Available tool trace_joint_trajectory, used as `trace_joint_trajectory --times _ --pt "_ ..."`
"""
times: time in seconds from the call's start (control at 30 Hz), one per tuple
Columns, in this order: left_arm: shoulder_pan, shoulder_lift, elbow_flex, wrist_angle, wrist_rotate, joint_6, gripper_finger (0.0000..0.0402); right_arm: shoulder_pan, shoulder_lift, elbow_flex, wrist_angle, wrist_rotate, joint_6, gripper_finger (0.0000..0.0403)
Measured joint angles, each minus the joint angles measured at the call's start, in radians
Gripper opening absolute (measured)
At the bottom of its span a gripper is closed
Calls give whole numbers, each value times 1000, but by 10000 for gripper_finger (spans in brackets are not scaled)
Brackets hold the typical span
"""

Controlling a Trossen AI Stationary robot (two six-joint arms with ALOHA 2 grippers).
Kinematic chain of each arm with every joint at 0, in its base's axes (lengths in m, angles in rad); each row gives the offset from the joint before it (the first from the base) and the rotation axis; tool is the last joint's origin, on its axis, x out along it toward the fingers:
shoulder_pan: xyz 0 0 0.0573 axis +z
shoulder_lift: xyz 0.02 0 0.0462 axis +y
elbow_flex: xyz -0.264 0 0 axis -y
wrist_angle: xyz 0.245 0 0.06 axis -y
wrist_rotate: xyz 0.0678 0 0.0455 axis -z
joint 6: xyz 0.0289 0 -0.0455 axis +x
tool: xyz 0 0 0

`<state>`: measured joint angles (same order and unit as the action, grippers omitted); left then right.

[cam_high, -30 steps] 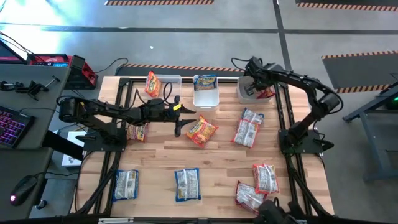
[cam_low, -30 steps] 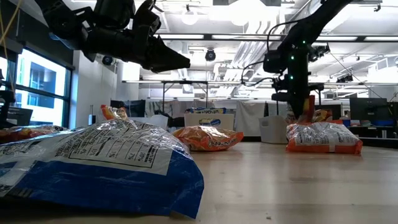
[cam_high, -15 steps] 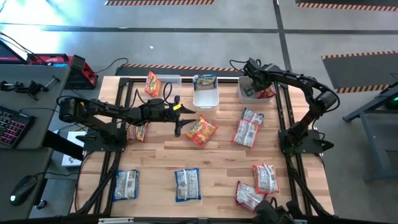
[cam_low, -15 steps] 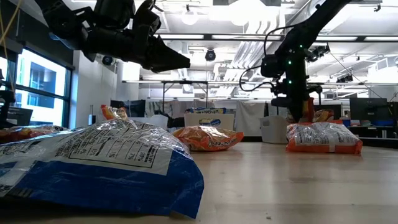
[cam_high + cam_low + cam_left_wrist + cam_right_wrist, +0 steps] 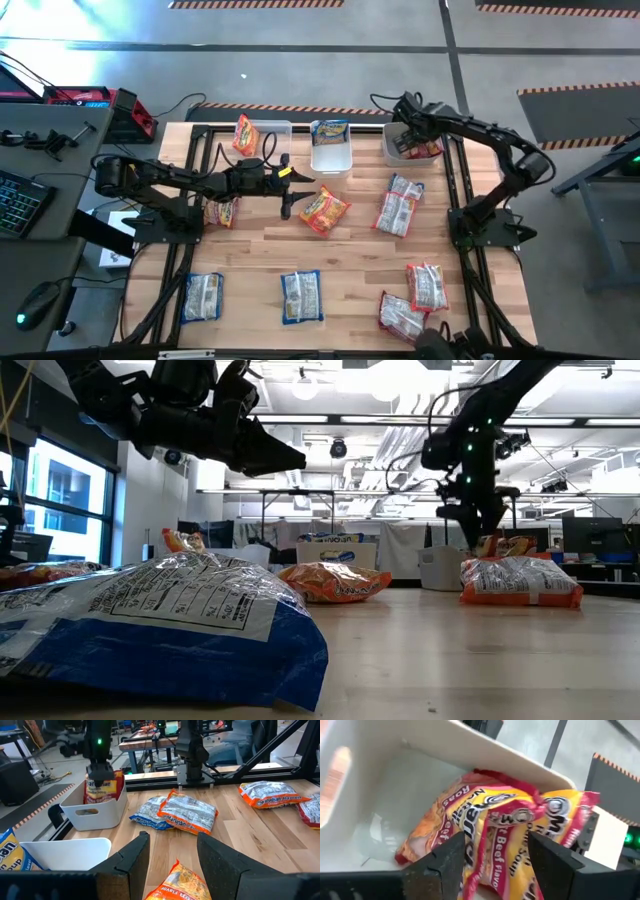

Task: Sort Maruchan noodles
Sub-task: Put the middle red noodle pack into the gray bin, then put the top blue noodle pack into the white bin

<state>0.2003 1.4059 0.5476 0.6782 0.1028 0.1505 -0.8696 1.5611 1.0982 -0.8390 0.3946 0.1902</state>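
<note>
From above, one clear and two white plastic bins [image 5: 331, 160] at the worktop's far edge each hold one or two packets, while about eight flat ramen packets [image 5: 399, 208] lie loose on the wooden worktop [image 5: 350, 260] nearer than the bins. The right wrist view shows the right hand [image 5: 496, 851] released over a red-and-yellow packet [image 5: 485, 827], apparently resting in its bin; the left wrist view shows the left hand [image 5: 172, 851] unclenched above an orange packet [image 5: 176, 887].

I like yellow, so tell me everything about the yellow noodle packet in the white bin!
The packet is shiny crinkled plastic, yellow and orange with red edges and red lettering that reads "Beef Flavor". It leans tilted inside the right-hand white bin, against the wall, top poking over the rim. The right tool hangs just above it, fingers open on either side, not gripping it. It is not the only packet in that bin.
</note>
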Motion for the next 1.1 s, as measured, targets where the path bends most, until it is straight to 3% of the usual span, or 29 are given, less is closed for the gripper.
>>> trace_joint_trajectory --times 0.4,0.53,0.67,0.8,0.97,1.1 --pt "0 0 0 0 0 0 154 38 -285 0 -105 1 -26 188" --pt "0 0 0 0 0 -8 154 95 -396 0 -180 3 -7 148" --pt "0 0 0 0 -1 -16 154 201 -503 -51 -183 48 42 74" --pt "-2 0 1 9 -1 -43 154 331 -621 -210 -55 70 94 9" --pt "-28 38 60 -17 -3 -86 154 502 -763 -470 321 68 99 23" --pt "-67 130 130 -47 -3 -120 154 609 -833 -638 626 84 57 6"
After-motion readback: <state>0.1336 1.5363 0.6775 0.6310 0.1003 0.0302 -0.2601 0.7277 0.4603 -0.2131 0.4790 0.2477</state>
